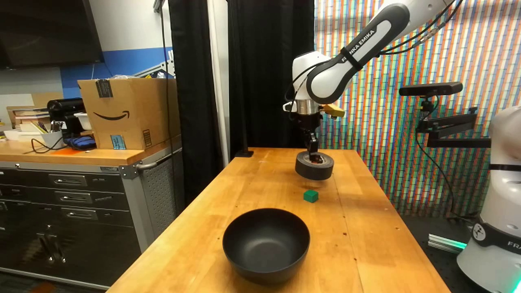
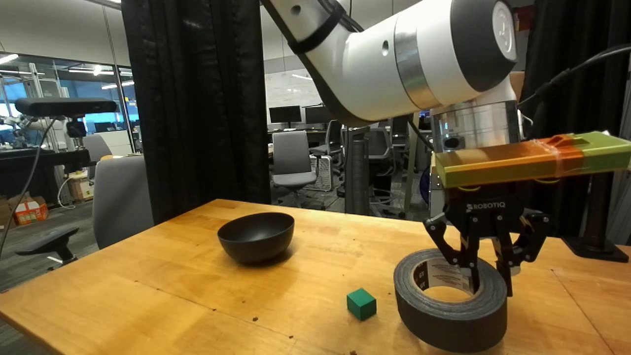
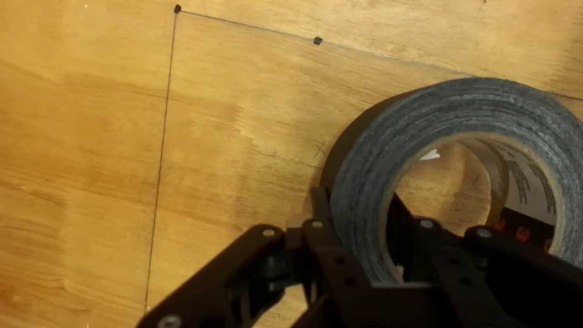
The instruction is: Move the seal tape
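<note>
The seal tape (image 1: 314,170) is a thick dark grey-black roll with a printed label inside its core. It also shows in an exterior view (image 2: 451,328) and in the wrist view (image 3: 364,182). My gripper (image 2: 492,285) is closed across one side of the roll's wall. One finger is inside the core and the other is against the outer side, as the wrist view also shows with the gripper (image 3: 357,209). The roll hangs slightly tilted, apparently a little above the table, with a shadow under it. The inner fingertip is partly hidden by the roll.
A small green cube (image 1: 311,196) lies on the wooden table (image 1: 215,203), beside the tape in an exterior view (image 2: 362,304). A wide black bowl (image 1: 266,244) stands farther along the table. A dark stand base (image 1: 244,154) is at a table corner.
</note>
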Motion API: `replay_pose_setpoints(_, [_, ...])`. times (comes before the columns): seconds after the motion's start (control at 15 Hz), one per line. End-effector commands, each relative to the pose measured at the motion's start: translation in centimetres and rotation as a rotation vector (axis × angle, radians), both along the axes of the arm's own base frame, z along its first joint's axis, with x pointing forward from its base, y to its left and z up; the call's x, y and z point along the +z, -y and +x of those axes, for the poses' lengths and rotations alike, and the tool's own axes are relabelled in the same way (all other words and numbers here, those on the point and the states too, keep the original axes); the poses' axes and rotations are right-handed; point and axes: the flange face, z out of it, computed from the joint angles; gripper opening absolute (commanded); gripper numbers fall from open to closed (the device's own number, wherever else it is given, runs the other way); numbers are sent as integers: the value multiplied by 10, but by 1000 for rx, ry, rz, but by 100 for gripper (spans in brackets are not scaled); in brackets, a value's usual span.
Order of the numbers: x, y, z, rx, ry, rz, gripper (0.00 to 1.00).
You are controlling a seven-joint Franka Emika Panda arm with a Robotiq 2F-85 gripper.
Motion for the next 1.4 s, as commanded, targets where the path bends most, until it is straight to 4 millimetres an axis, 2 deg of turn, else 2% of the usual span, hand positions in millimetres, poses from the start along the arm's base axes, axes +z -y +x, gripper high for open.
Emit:
replay_pose_setpoints(0.0, [1, 8, 15, 10, 19, 11, 8])
replay_pose_setpoints(1.13, [-28, 30, 27, -11, -18, 17, 8])
replay_pose_setpoints(1.2, [-29, 30, 27, -7, -22, 17, 16])
replay_pose_setpoints(1.27, [-30, 31, 27, -7, -25, 16, 56])
replay_pose_setpoints(1.33, [-38, 24, 19, -22, -47, 10, 57])
